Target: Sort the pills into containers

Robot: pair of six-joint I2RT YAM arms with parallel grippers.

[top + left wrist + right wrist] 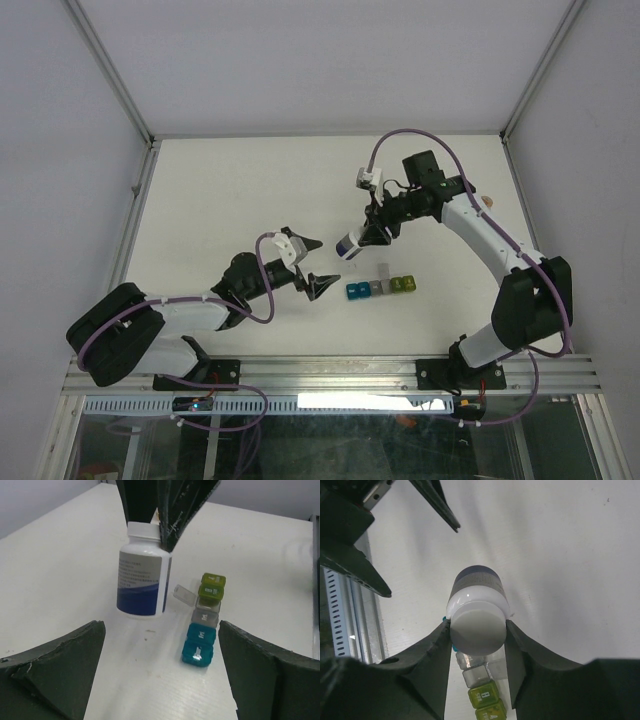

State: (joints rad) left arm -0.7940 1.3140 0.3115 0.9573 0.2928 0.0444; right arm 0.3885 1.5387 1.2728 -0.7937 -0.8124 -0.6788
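Left gripper (328, 263) spread wide, holding nothing, low over the tabletop (230, 190). Just beyond it: containers (380, 287), a six-cube strip lying flat on the tabletop, grey cube's lid flipped up. Farther: right gripper (477, 630) clamped on the white cap of a bottle (142, 582), upright, beside the strip.

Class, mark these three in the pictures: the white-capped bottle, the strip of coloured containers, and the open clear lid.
white-capped bottle (142, 575): left wrist view, on its label.
containers (205, 616): left wrist view, on a grey compartment.
open clear lid (184, 595): left wrist view, on the raised flap.
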